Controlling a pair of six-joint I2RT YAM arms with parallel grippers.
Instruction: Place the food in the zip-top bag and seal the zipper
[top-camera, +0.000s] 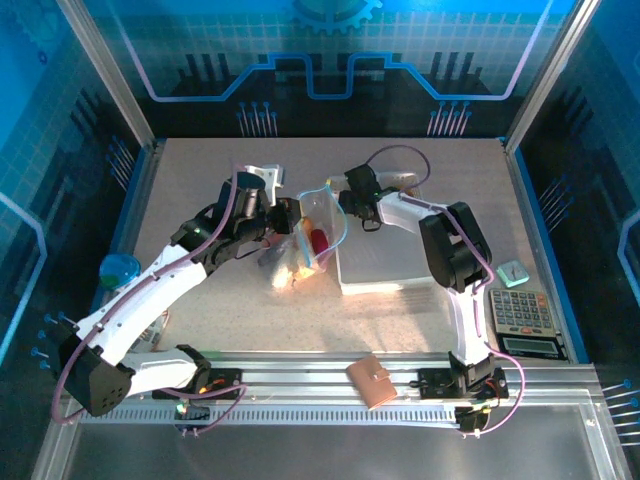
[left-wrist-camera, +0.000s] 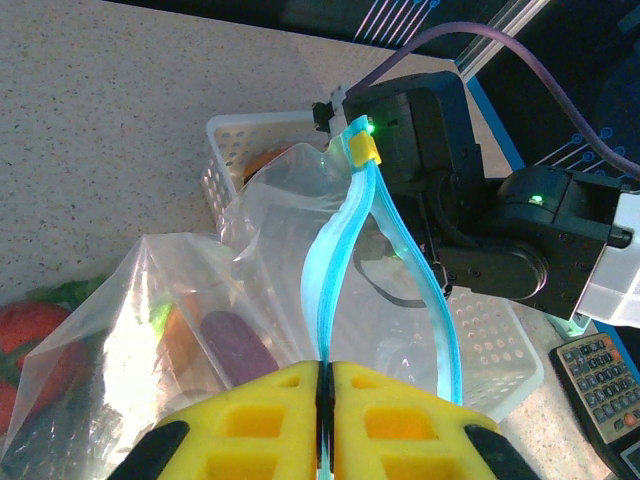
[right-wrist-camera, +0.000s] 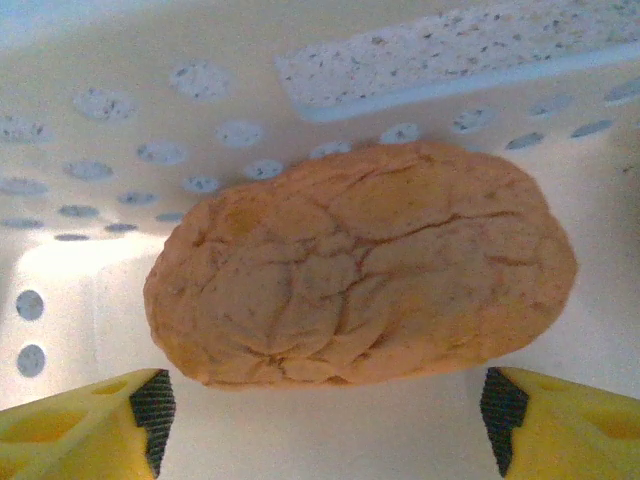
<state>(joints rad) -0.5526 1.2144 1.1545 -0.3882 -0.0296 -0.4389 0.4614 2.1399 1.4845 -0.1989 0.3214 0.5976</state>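
The clear zip-top bag (top-camera: 305, 235) stands open between the two arms, just left of the basket. My left gripper (left-wrist-camera: 326, 368) is shut on its light-blue zipper (left-wrist-camera: 335, 260), which loops open up to a yellow slider (left-wrist-camera: 365, 148). Inside the bag lie a dark purple piece (left-wrist-camera: 235, 345), an orange piece (left-wrist-camera: 180, 330) and a red piece (top-camera: 317, 240). A red tomato-like piece (left-wrist-camera: 30, 330) shows at the bag's left side. My right gripper (right-wrist-camera: 320, 420) is open inside the white basket, its fingers either side of a tan, cracked, bread-like food piece (right-wrist-camera: 360, 265) without touching it.
The white perforated basket (top-camera: 390, 268) sits right of the bag, with my right gripper (top-camera: 352, 203) at its far-left corner. A brown wallet (top-camera: 370, 380) lies on the near rail. A calculator (top-camera: 525, 310) and a small teal block (top-camera: 512, 272) sit right; a blue object (top-camera: 120, 268) sits left.
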